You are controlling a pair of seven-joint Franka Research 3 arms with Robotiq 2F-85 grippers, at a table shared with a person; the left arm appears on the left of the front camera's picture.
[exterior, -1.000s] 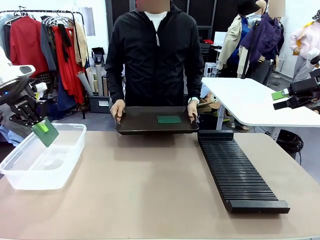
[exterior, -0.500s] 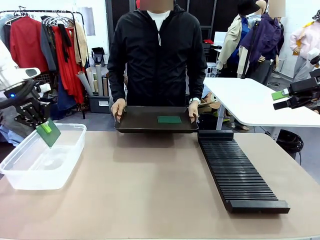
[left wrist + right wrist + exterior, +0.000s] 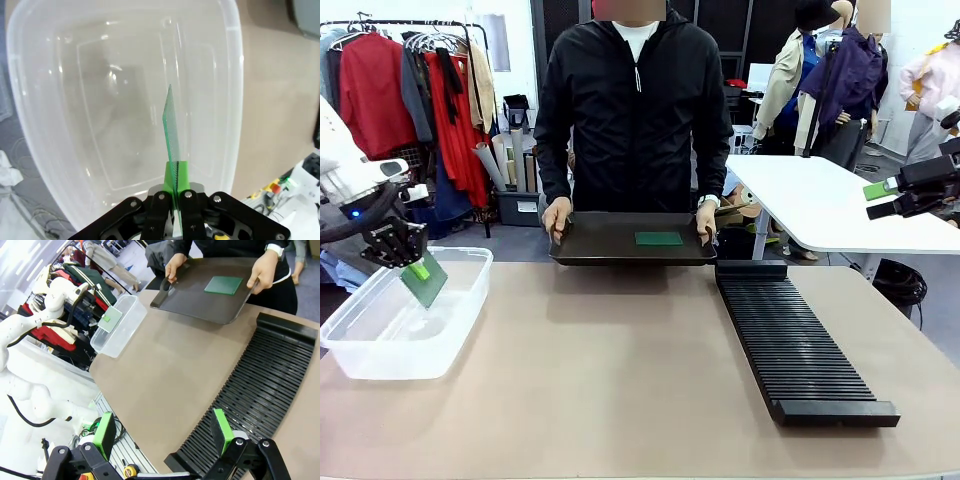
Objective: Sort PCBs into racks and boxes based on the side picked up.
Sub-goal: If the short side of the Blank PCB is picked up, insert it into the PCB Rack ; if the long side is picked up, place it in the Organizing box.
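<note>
Inspector: What is the state of the left tool (image 3: 416, 267)?

Assessor: It is clenched on a thin green rectangular circuit board (image 3: 171, 131), pinching one end between the green pads. The board's long axis runs straight out from the fingers and downward. In the wrist view it appears edge-on.

Inspector: Where is that board relative to its destination?

Assessor: It hangs over the open mouth of the clear plastic rectangular tub (image 3: 380, 372) at the left end of the tabletop (image 3: 620, 390). The tub floor lies directly beyond the board's free end. The board is off-centre, nearer the long wall that faces the middle of the tabletop. Its lower end appears to be below rim level, though contact with the tub cannot be confirmed.

Inspector: And the right tool (image 3: 162, 429)?

Assessor: It is released, with the jaws standing wide and nothing between them. It is held above the near end of the long black slotted rack (image 3: 800, 350), well apart from the tub.

Inspector: Is there any other stock?

Assessor: A second green board (image 3: 658, 239) lies flat on a shallow black tray (image 3: 610, 257). The person's hands (image 3: 556, 216) hold the tray by its two short sides.

Inspector: What is the assessment?

Assessor: The left arm alone is placed for the deposit. The move probably depends on letting go while the board points into the tub, clear of that nearer wall.
</note>
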